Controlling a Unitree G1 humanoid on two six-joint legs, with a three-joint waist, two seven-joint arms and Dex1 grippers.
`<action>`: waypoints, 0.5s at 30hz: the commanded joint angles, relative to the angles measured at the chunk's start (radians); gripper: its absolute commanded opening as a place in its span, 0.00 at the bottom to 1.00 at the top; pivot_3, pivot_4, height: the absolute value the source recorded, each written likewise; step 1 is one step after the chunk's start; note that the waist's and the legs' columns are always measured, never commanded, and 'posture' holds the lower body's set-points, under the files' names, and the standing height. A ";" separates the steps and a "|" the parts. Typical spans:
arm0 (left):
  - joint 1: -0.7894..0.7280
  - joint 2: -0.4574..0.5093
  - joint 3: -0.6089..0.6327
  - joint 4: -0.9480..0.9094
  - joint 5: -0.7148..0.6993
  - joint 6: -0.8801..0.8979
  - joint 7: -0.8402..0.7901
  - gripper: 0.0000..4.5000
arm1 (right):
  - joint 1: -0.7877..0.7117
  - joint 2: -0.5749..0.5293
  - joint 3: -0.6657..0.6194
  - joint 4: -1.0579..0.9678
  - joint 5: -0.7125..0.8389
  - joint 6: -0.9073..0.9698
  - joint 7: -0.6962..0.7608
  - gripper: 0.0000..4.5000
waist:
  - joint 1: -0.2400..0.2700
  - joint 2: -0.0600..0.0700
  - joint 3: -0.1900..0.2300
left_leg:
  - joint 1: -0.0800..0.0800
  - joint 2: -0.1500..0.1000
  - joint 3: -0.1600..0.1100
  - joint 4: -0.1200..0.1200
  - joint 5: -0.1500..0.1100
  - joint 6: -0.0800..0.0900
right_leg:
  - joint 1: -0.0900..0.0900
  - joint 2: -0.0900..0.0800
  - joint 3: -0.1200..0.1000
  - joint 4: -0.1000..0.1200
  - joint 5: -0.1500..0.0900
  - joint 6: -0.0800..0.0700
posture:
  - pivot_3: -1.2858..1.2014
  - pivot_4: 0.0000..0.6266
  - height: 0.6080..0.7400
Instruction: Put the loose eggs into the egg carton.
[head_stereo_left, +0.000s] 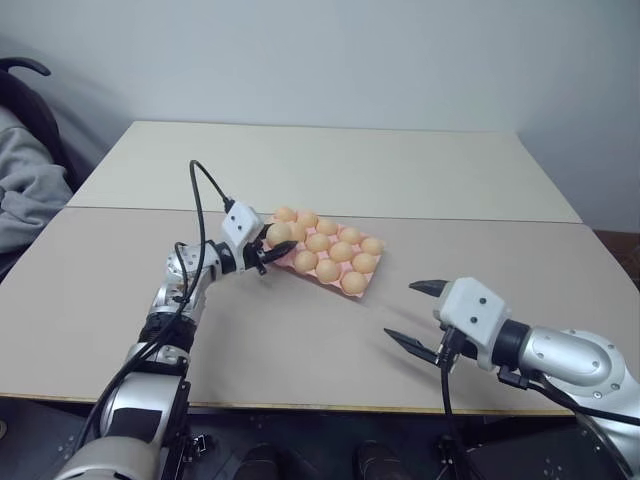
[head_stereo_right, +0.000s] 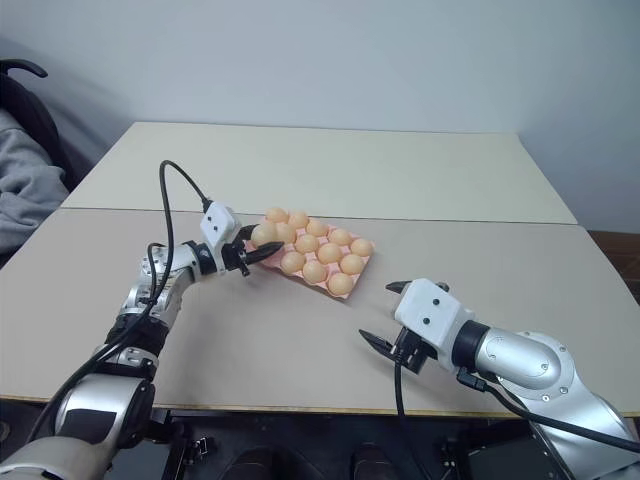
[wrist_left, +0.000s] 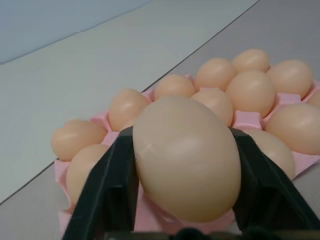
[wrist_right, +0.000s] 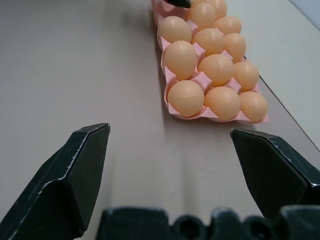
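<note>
Egg carton (head_stereo_left: 365, 288), pink and filled with eggs, sits mid-table on a beige table (head_stereo_left: 330, 170) of two joined tops, under a pale wall. Far left of the carton lies grey cloth (head_stereo_left: 25, 190). At the carton's left end, the left gripper (head_stereo_left: 272, 247) grasps one egg (head_stereo_left: 279, 233) over it. Right of the carton, nearer the front edge, the right gripper (head_stereo_left: 418, 312) hangs spread wide, holding nothing.

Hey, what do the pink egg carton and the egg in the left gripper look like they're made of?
Egg carton: probably moulded pulp or thin plastic; matte pink with soft rounded cups, the look leaves it open.
Egg between the left gripper fingers: smooth, faintly glossy tan shell with a thin seam-like line, so possibly plastic rather than real.
</note>
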 joint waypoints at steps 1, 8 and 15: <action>-0.035 -0.002 0.007 0.011 -0.002 -0.041 -0.019 0.82 | 0.004 0.002 -0.015 -0.040 -0.009 0.004 -0.017 1.00 | 0.000 0.000 0.000 | 0.000 0.000 0.000 0.000 0.000 0.000 | 0.000 0.000 0.000 0.000 0.000 0.000 | 0.52 0.24 1.00; -0.018 0.009 0.012 0.002 0.023 -0.076 0.012 0.99 | 0.004 0.003 -0.005 -0.038 -0.011 -0.003 -0.024 1.00 | 0.000 0.000 0.000 | 0.000 0.000 0.000 0.000 0.000 0.000 | 0.000 0.000 0.000 0.000 0.000 0.000 | 0.52 0.24 1.00; 0.154 0.114 0.055 -0.287 -0.049 0.027 -0.051 0.99 | 0.008 -0.007 -0.005 -0.032 -0.004 -0.014 -0.006 1.00 | -0.009 0.000 0.000 | 0.000 0.001 0.000 0.000 0.000 0.000 | -0.001 0.000 0.000 0.000 0.000 0.000 | 0.52 0.24 1.00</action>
